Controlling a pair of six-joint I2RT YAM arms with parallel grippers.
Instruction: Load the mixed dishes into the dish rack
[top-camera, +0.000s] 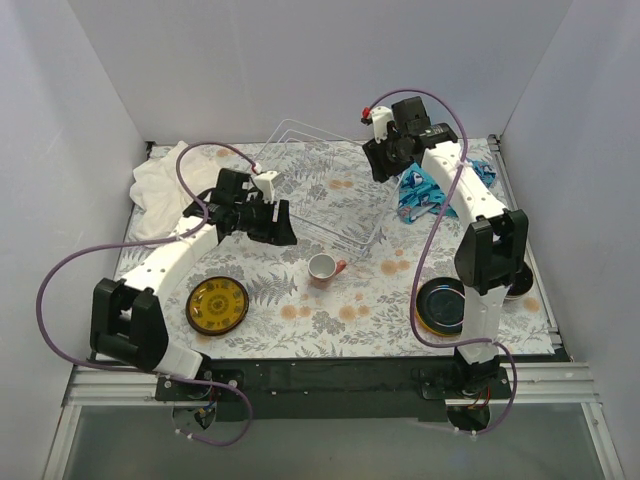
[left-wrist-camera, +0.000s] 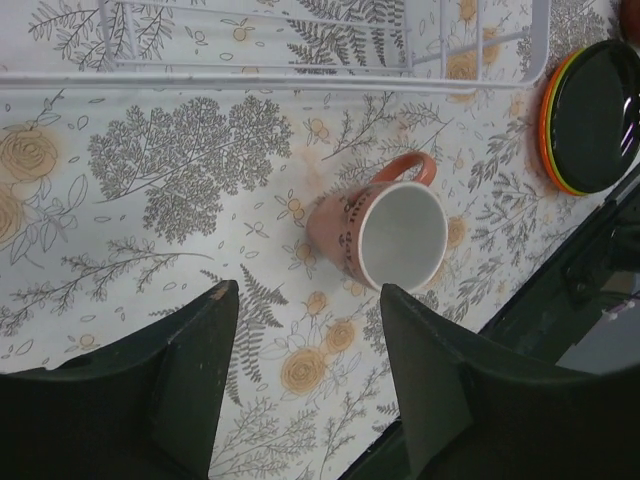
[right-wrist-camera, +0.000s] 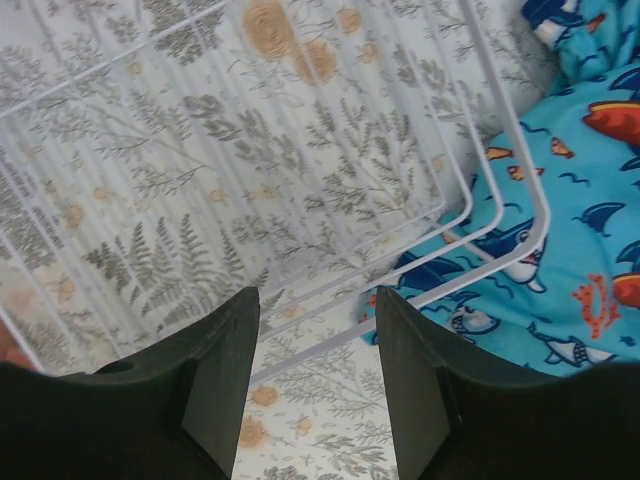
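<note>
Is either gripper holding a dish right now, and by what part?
Nothing held. Left gripper is open, short of the pink mug; right gripper open above the dish rack.

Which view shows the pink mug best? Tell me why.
Left wrist: the pink mug fills mid-frame, with rim, inside and handle clear. Top external shows it small, from above. Right wrist shows no clear sign of it.

Plain white walls (top-camera: 300, 60) on 3 sides: back one beyond both claws, one outboard of the left claw (top-camera: 280, 232), one outboard of the right claw (top-camera: 380, 168). Beneath them the table (top-camera: 340, 320), pale cover w/ grey fern + orange flower print. Nearer than the claws: black strip (top-camera: 330, 375) along table edge, then metal rail (top-camera: 110, 385). Light even, shadows soft.
</note>
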